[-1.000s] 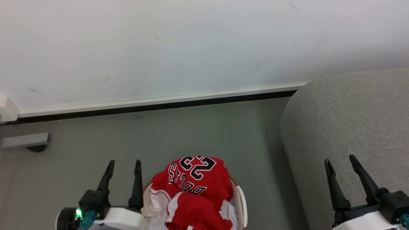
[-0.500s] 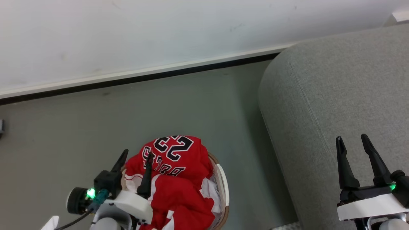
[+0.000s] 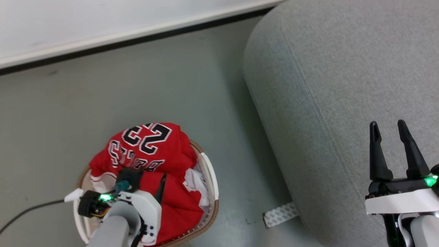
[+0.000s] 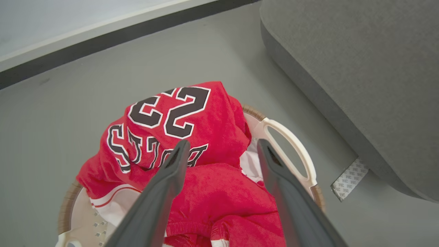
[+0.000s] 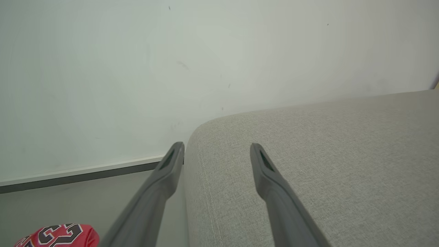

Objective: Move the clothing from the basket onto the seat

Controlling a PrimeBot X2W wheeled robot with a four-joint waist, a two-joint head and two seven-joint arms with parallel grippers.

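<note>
Now you're reaching: your left gripper (image 4: 223,145) hangs with fingers spread wide over the soft red jerseys (image 3: 147,147) heaped in the rounded cream-white plastic basket (image 3: 209,171), right gripper (image 3: 387,125) likewise splayed above the light-grey fabric sofa seat (image 3: 325,85); next, lower and pinch a fold

The top red jersey of the clothing (image 3: 175,157) bore a black, white-edged "23", seen upside down, above partly folded "BULLS" lettering, while the floor strip's (image 3: 279,215) fine repeated print was too small to read

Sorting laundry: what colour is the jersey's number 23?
Black, outlined white, on red clothing; best in left wrist view.
</note>
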